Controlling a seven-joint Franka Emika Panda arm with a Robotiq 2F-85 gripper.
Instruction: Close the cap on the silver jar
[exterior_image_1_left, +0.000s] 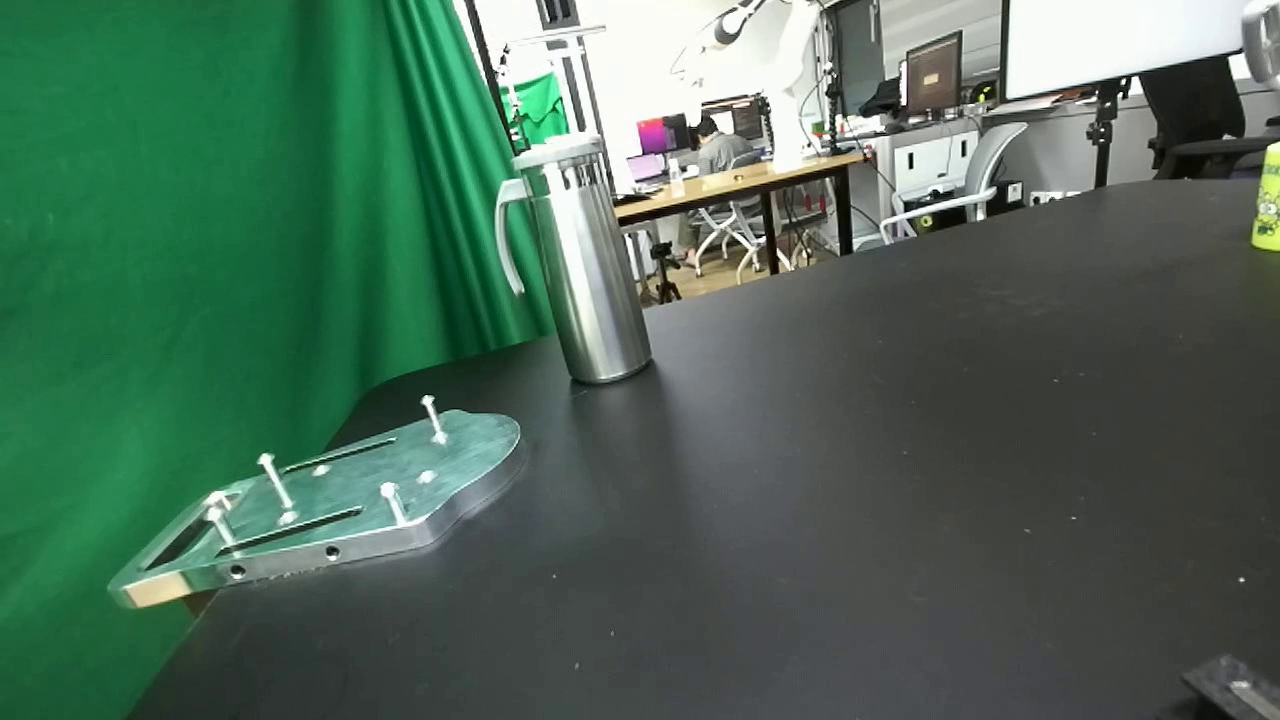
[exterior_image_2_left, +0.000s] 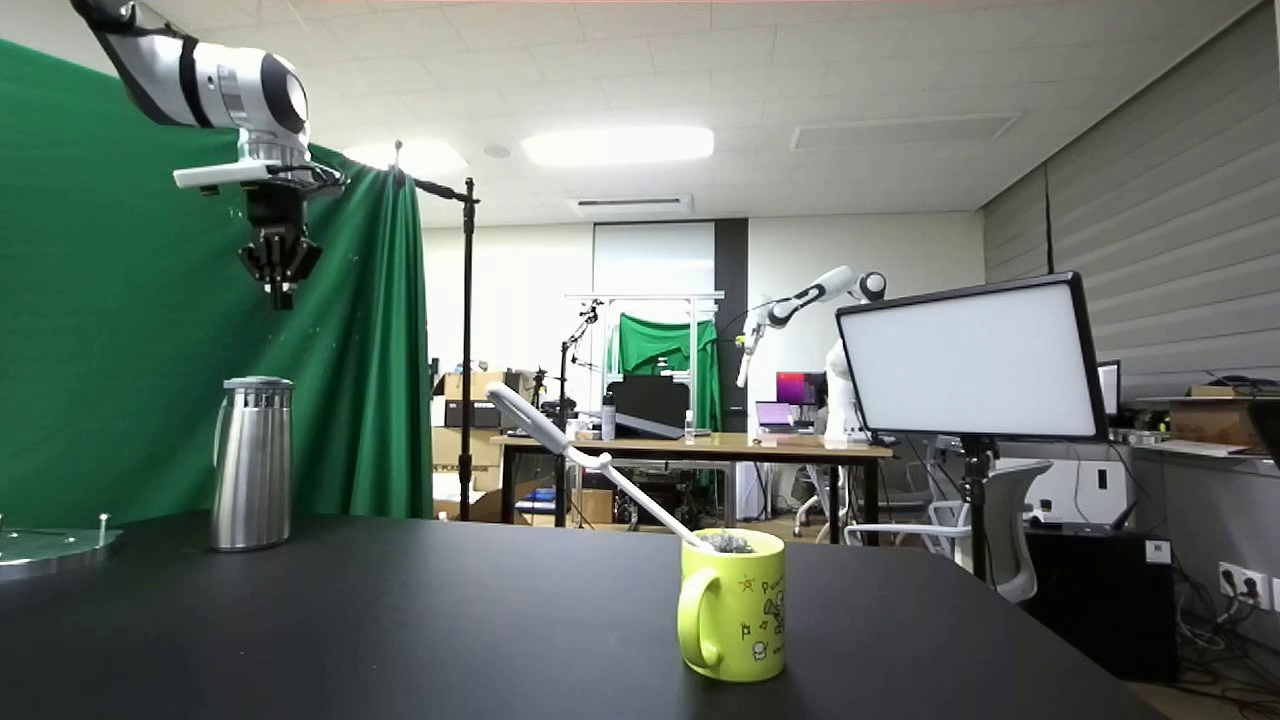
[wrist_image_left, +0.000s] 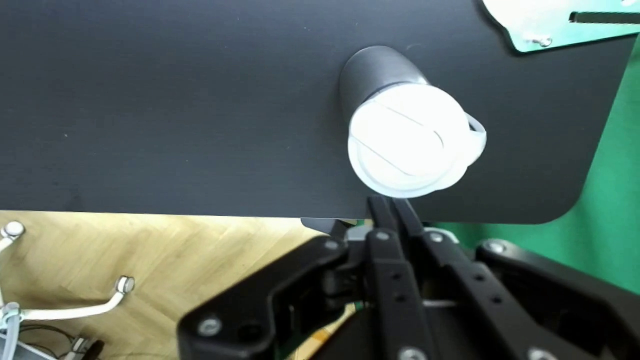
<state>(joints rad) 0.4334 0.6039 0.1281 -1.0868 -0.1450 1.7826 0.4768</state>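
Silver jar (exterior_image_2_left: 252, 475) upright on the counter (exterior_image_1_left: 900, 450), long axis vertical; we take it as landmark. Cap (wrist_image_left: 407, 137) rests on its top; whether fully seated, we cannot tell. Handle (exterior_image_1_left: 503, 240) juts from one flank; a bolt-studded plate (exterior_image_1_left: 350, 490) lies near the jar, on that side. Our fingers (wrist_image_left: 383, 250) are drawn together, holding nothing. In an exterior view they hang above the jar, apart from it and slightly off its centre line. Arm (exterior_image_2_left: 225, 88) reaches over, fingers pointing down. We judge the move wants a small sideways correction, then a descent onto the cap.
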